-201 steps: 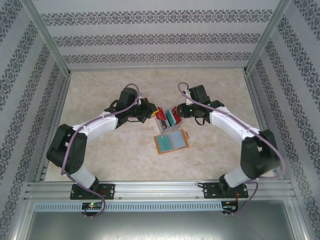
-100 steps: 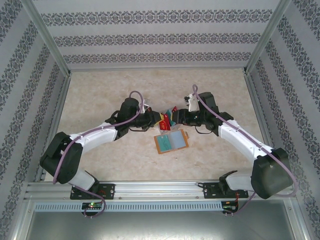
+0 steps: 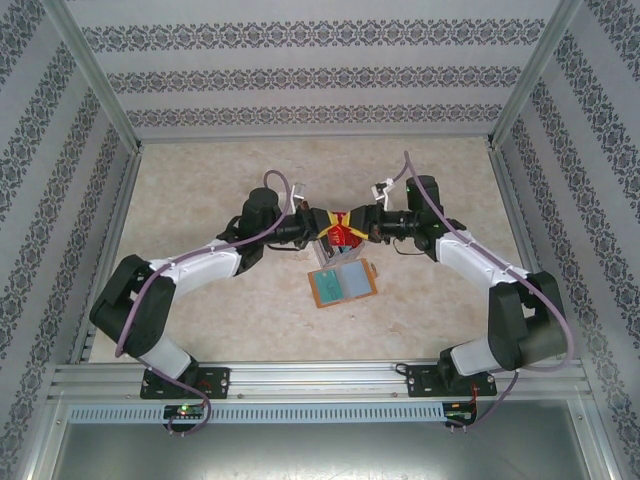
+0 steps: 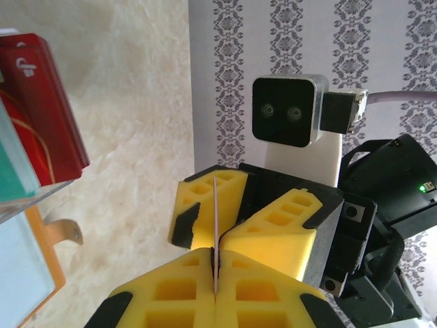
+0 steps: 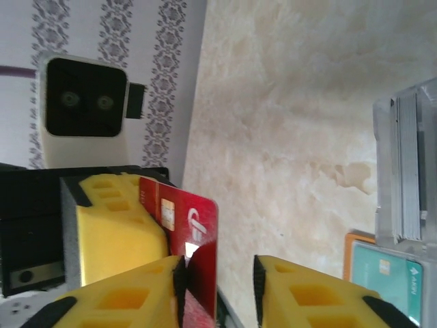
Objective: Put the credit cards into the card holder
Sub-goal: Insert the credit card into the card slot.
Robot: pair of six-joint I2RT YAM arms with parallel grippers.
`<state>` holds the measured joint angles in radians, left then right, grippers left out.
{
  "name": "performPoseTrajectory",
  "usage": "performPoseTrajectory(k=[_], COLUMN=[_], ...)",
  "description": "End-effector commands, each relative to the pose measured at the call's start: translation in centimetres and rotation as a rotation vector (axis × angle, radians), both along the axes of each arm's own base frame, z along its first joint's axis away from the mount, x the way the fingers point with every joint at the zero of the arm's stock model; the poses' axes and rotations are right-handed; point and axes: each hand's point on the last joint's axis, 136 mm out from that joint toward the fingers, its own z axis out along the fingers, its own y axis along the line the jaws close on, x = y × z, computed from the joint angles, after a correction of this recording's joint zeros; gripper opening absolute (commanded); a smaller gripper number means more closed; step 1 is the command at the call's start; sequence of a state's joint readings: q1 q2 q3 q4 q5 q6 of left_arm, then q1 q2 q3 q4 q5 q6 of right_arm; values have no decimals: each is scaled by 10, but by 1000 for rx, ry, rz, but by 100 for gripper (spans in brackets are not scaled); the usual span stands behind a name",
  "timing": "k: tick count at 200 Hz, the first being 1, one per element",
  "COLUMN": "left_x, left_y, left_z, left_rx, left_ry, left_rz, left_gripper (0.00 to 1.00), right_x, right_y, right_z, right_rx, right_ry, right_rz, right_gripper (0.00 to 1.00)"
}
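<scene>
Beyond the card holder (image 3: 343,284), left gripper (image 4: 215,266) pinches a red card (image 5: 198,225); right gripper (image 5: 220,273) straddles it, jaws apart; handover likely; right should close next.

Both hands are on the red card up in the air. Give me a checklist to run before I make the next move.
1. Left hand clamped on the red card: ok.
2. Right hand closed on that card: not ok. One finger stands off it with a gap.
3. Card lined up between the right hand's fingers: ok, it runs straight through them in the left wrist view.
4. Card holder lying open: ok.
5. Free pocket in the holder: cannot tell. A teal card covers only the left half.
</scene>
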<state>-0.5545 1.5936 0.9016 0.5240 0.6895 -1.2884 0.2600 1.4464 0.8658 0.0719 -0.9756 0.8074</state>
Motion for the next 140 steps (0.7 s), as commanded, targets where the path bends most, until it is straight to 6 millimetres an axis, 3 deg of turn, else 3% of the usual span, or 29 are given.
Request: performPoseTrajectory(k=[1,39,80,140], left_x=[4,13,10,8], left_y=[-12,-15,-17,-14], left_z=[45,37,31,29], left_rx=[-113,-97,-101,-102], left_ry=[-109,-86,-59,-62], left_rz=[-39,-23,-47,-35], left_gripper=[2,8,24,22], right_x=[1,9,21,31], right_y=[7,-2,-13,-22], right_z=[29,26,29,28], right_rx=[83,59,49,72], right_ry=[-48,-49,-76,-67], right_rz=[62,2,-94,-155], right_gripper=[25,4,1,1])
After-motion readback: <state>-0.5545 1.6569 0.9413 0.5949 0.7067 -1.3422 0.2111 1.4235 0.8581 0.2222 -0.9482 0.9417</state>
